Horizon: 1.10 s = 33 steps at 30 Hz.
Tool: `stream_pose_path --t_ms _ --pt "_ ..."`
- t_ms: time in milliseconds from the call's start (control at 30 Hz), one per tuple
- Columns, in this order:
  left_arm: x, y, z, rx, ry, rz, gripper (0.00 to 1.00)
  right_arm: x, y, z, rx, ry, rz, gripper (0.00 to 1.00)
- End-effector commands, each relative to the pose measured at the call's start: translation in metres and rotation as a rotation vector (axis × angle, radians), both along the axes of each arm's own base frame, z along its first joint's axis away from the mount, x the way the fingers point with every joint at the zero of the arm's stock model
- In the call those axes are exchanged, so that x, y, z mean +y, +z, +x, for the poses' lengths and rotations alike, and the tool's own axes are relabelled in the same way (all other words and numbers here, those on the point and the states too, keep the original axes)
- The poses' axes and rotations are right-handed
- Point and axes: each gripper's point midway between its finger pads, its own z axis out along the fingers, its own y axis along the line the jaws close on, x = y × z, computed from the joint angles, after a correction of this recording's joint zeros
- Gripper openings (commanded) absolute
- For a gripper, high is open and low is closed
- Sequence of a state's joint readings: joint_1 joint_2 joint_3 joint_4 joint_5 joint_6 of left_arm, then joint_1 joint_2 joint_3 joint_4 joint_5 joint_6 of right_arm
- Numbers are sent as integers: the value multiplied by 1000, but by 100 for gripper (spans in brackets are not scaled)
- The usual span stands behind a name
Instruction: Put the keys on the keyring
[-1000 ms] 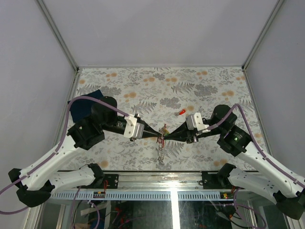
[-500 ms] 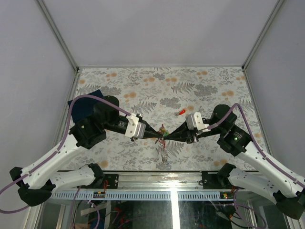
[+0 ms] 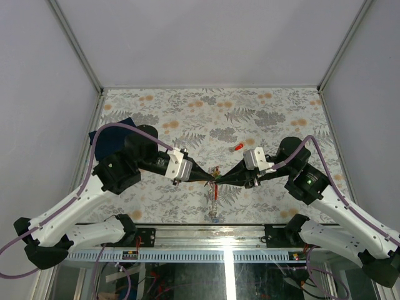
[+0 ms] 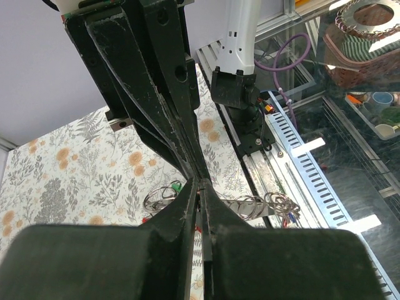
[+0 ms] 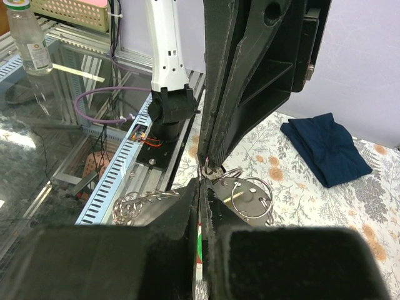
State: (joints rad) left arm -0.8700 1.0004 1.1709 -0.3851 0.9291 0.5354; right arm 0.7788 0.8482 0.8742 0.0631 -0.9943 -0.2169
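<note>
Both pinched shut, left gripper (image 3: 209, 180) and right gripper (image 3: 220, 180) meet on the dangling keyring (image 5: 250, 197) by the worktop's (image 3: 281, 112) near edge, seemingly threading a green-tagged key (image 4: 177, 185); next, ease it round the coil.

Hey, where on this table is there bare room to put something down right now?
The far strip of the table is bare, from the back edge down to the blue cloth and the red-tagged key. The far right corner is bare too. The near middle is crowded: left gripper and right gripper meet there at the keyring.
</note>
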Motion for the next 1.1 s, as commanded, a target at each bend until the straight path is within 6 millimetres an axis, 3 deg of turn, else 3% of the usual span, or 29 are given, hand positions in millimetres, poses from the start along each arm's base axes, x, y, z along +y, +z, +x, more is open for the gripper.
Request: stream_pose_path --t_ms 0,1067 --pt "-4 11 -4 -21 -32 -35 0 -2 38 -7 -91 30 95 0" --pt "5 7 -9 -23 -41 28 0 -8 38 -2 -85 -42 91 0"
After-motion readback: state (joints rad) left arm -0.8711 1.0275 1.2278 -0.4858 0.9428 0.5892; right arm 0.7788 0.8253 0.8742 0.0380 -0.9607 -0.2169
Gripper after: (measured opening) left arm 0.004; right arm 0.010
